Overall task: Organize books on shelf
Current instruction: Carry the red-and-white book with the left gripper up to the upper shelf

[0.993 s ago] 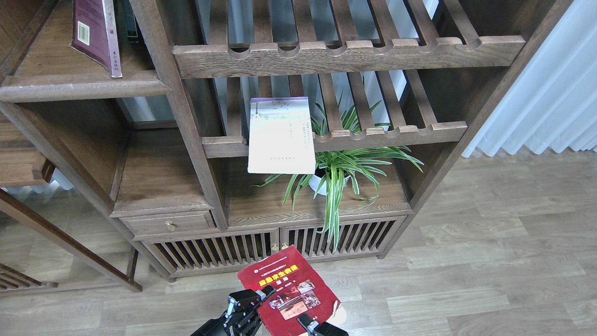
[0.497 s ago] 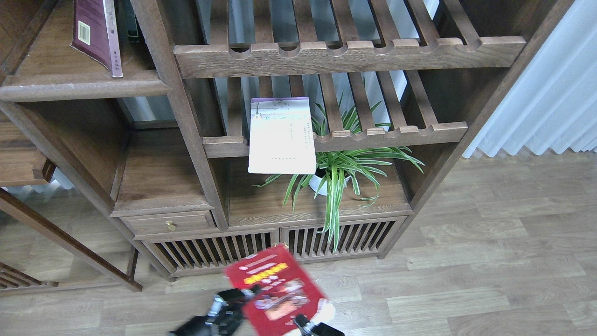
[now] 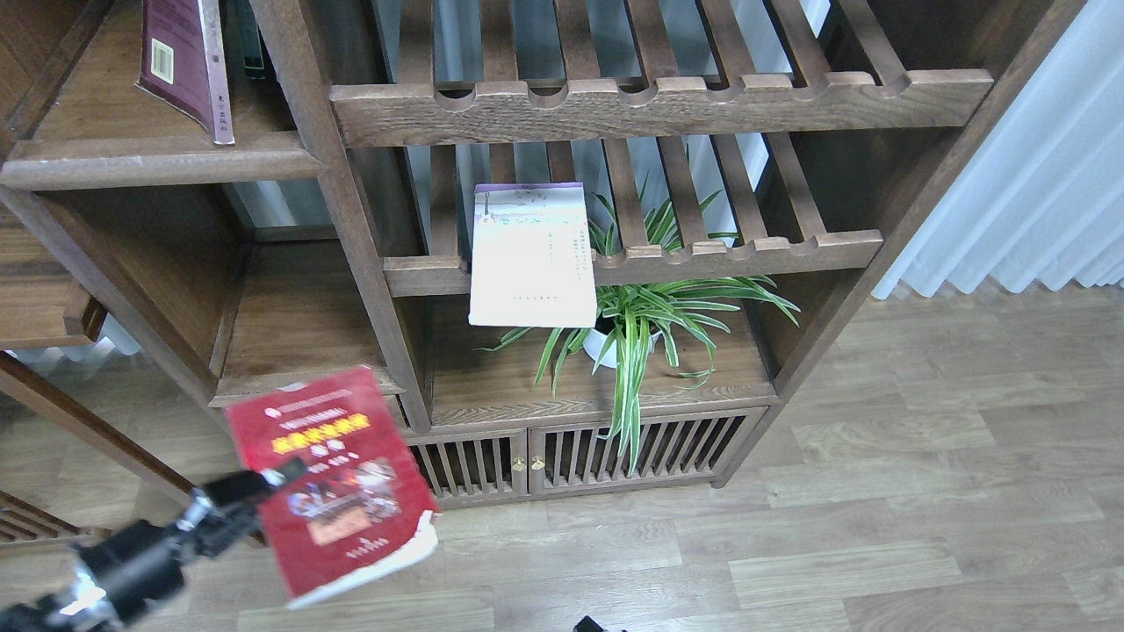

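Observation:
My left gripper [image 3: 274,481] is shut on the left edge of the thick red book [image 3: 334,478] and holds it, blurred, in the air in front of the lower left compartment. The dark maroon book [image 3: 180,61] leans upright on the solid shelf board [image 3: 158,162] at the top left. The thin pale lavender-white book [image 3: 531,254] lies flat on a slatted rack [image 3: 738,250], overhanging its front bar. Of my right gripper only a black tip [image 3: 587,625] shows at the bottom edge.
A dark green-spined book [image 3: 252,39] stands behind the maroon one. A potted spider plant [image 3: 650,320] sits under the slatted rack. Slatted cabinet doors [image 3: 571,452] are at floor level. A white curtain [image 3: 1010,175] hangs at the right. A wooden post [image 3: 351,228] divides the compartments.
My left arm has swung the red book up and to the left, from the bottom centre to the lower left compartment. My right gripper has let go and dropped almost out of view.

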{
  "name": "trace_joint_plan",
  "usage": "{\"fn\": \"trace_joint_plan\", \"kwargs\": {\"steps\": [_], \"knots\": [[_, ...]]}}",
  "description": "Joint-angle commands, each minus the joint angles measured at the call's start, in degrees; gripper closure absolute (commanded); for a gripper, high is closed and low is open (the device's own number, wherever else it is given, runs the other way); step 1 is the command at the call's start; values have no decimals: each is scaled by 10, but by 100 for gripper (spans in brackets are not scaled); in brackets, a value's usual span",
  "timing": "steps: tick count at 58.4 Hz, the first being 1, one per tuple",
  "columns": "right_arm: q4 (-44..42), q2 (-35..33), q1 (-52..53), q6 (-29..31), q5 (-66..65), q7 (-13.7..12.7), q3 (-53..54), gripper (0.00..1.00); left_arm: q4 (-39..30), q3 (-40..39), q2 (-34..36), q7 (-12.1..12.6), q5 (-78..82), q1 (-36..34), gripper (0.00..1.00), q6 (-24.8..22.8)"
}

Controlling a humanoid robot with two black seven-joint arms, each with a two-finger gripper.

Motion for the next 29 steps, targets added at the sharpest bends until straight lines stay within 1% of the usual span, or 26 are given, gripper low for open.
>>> {"fn": "trace_joint_plan", "kwargs": {"steps": [1, 6, 7, 14, 18, 20, 29], "knots": [[-13, 2, 3, 0, 0, 0, -3, 10, -1, -62, 33, -10, 0, -4, 94, 0], [-20, 3, 3, 0, -1, 0, -5, 10, -1, -91, 52, -15, 0, -12, 94, 0], [-20, 3, 4, 0, -1, 0, -5, 10, -1, -113, 81, -23, -1, -19, 94, 0], [-20, 4, 4, 0, -1, 0, -5, 10, -1, -152, 129, -50, -19, -27, 94, 0], [-20, 3, 4, 0, -1, 0, -5, 10, -1, -157, 153, -54, -41, -40, 94, 0], [-21, 3, 4, 0, -1, 0, -5, 10, 0, -157, 174, -54, -62, -61, 94, 0], [-21, 4, 4, 0, -1, 0, -5, 10, 0, -158, 229, -55, -97, -115, 94, 0]]}}
